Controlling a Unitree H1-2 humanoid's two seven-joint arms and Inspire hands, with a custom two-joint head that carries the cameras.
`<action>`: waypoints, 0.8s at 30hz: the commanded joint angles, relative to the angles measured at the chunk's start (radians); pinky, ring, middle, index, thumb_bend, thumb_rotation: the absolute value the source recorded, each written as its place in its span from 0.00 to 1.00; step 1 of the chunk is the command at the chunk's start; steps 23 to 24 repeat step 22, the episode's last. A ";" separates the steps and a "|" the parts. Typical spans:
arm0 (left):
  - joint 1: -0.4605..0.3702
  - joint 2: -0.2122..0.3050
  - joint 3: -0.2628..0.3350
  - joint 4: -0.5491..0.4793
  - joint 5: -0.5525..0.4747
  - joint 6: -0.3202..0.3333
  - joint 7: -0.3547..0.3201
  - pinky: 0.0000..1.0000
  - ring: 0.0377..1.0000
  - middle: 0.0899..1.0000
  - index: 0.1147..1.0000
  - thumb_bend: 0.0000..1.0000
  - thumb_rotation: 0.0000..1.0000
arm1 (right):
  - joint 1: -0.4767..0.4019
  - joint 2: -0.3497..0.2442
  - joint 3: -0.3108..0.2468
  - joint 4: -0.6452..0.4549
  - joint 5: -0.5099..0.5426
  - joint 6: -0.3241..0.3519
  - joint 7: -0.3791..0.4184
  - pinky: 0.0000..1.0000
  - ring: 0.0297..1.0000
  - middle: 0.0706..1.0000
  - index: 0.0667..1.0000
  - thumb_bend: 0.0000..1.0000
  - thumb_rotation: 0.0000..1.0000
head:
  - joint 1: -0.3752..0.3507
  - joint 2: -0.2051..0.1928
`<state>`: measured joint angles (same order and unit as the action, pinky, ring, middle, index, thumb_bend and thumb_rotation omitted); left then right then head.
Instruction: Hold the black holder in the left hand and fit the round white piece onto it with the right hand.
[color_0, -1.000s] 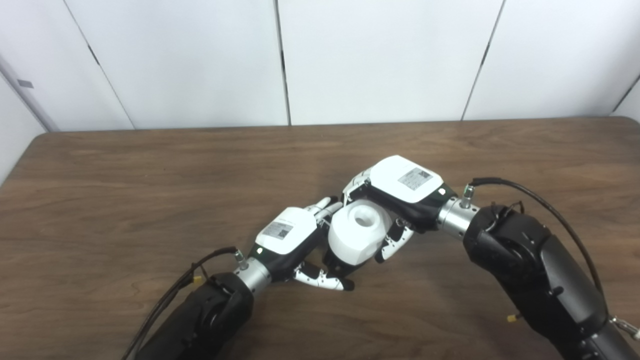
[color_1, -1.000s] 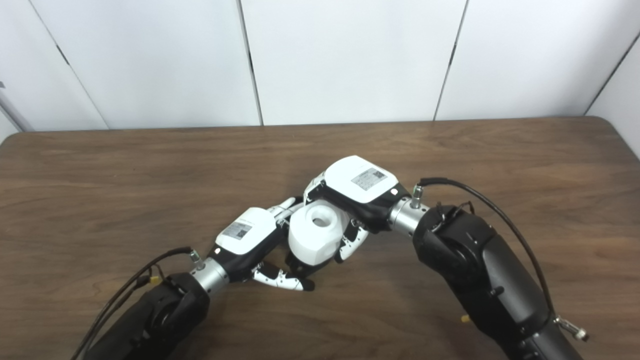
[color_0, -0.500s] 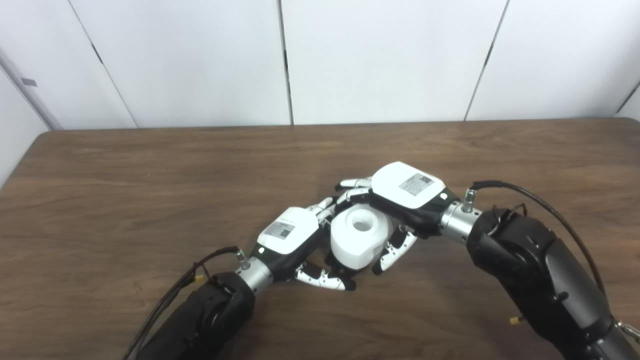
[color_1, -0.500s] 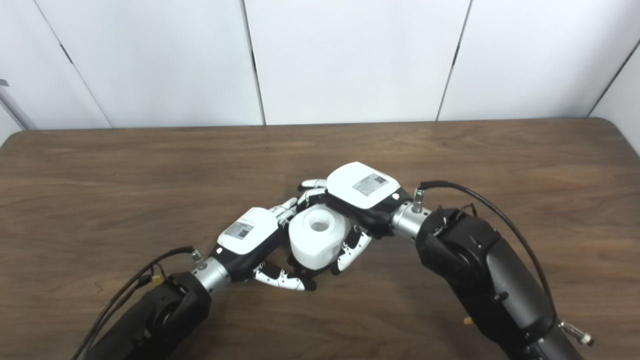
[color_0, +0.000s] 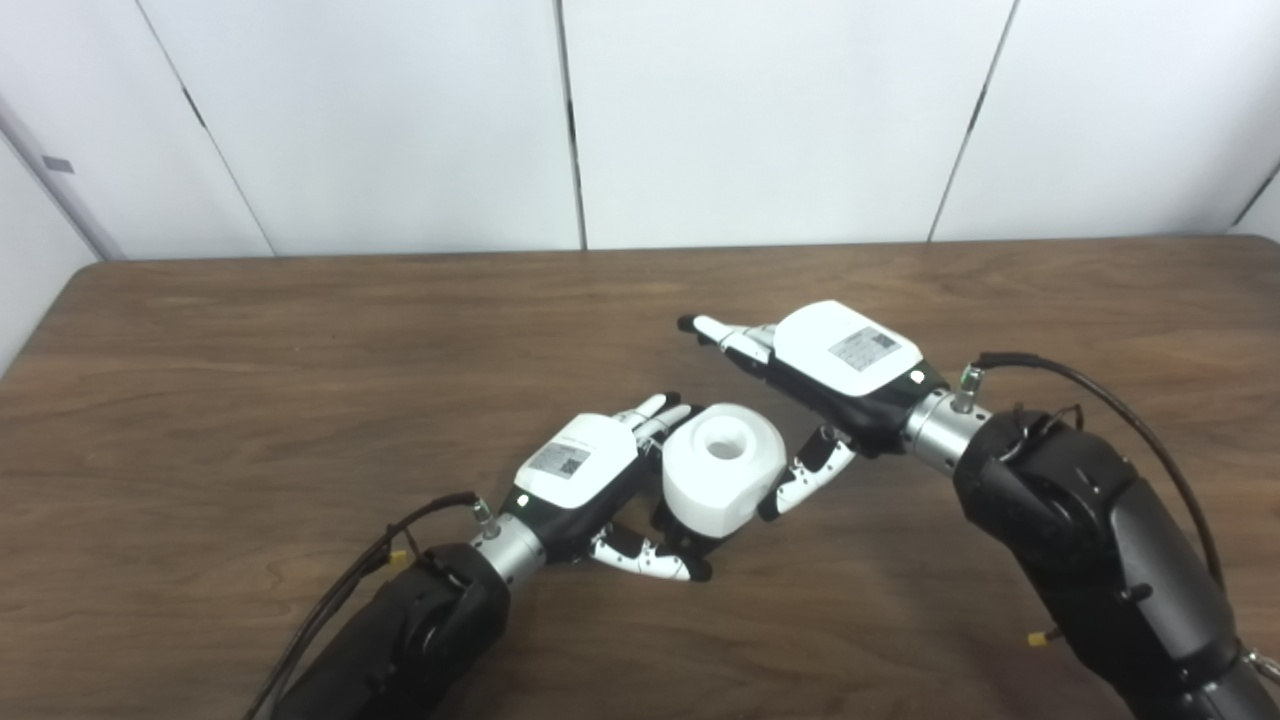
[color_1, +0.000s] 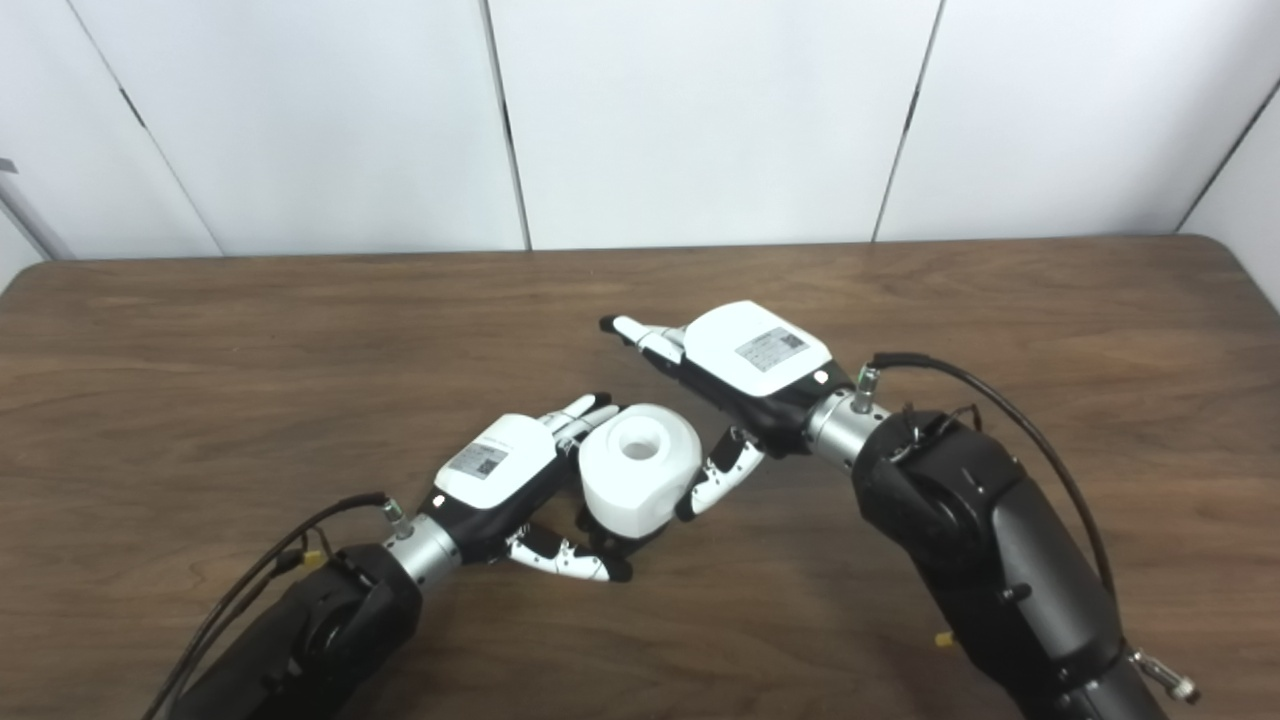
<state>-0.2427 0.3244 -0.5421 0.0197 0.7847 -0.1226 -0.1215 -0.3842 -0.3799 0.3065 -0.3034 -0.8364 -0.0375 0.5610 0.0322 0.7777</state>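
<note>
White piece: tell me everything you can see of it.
The white piece is a chunky, matte, plastic-looking drum with faceted sides and a round hole in its top face. It sits upright, tilted slightly, on a black holder of which only a dark bit shows beneath it. The left hand flanks its left side, thumb under the front. The right hand is open and has let go; only its thumb lies close by the right side, contact unclear. It stands above the table.
</note>
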 joint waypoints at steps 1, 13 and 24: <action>0.047 0.025 -0.039 0.043 0.043 0.018 -0.077 0.88 1.00 0.95 0.42 0.52 0.06 | -0.039 -0.001 -0.024 -0.018 0.013 0.016 -0.019 0.78 0.84 0.92 1.00 0.94 0.32 | -0.009 -0.001; 0.046 0.032 -0.030 0.046 0.023 0.015 -0.082 0.90 1.00 0.95 0.42 0.52 0.06 | -0.104 -0.162 -0.047 -0.062 -0.052 0.184 0.294 0.70 0.87 0.91 0.96 0.93 0.03 | -0.027 -0.007; 0.047 0.040 -0.029 0.049 0.028 0.005 -0.076 0.89 1.00 0.95 0.42 0.52 0.06 | -0.062 -0.123 -0.202 -0.006 -0.055 0.213 0.022 0.55 0.73 0.80 0.81 0.72 0.00 | -0.031 -0.013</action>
